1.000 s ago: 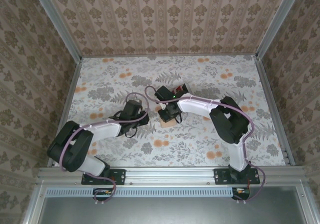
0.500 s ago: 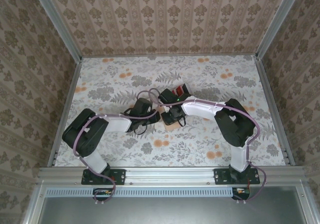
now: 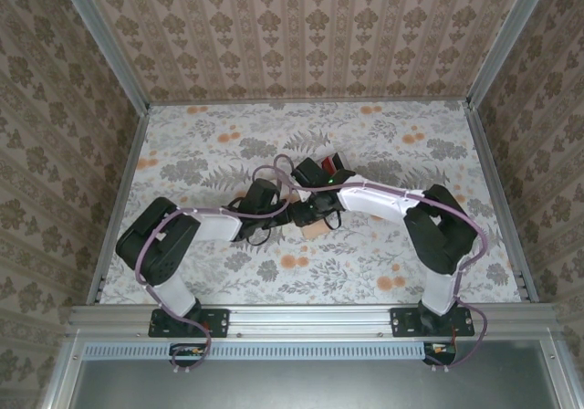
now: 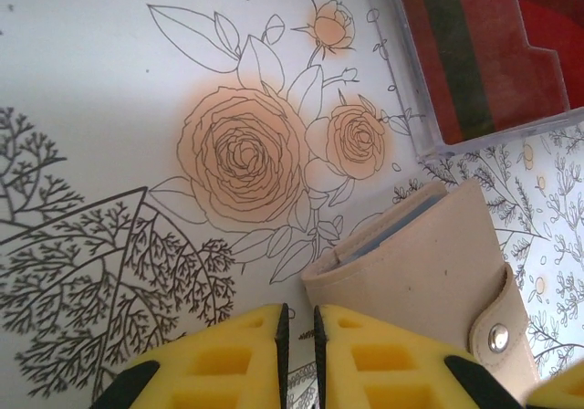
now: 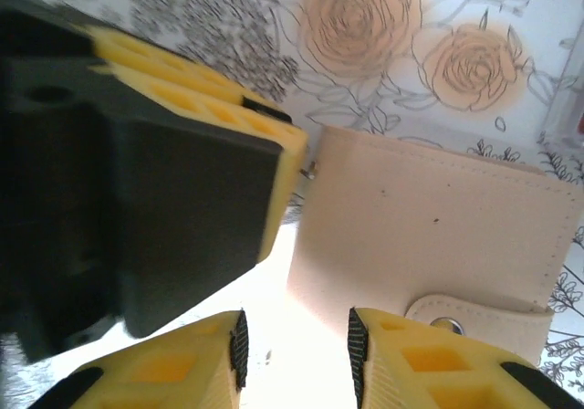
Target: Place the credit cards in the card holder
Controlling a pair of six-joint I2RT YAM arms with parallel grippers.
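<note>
Red credit cards [image 4: 474, 53] in clear tray [image 4: 412, 108]; holder [image 4: 429, 281] seemingly shut.

On the table [image 3: 201, 153], the 2 arms meet near the middle, the left gripper [image 3: 285, 215] just left of the right gripper [image 3: 310, 214]. The card holder [image 4: 429, 277] lies flat under them, its snap flap [image 4: 497, 322] folded over 1 edge. Behind it, toward the far wall, sits a clear tray [image 4: 412, 80] with the credit cards [image 4: 484, 44] lying in it, near the holder but apart.
</note>
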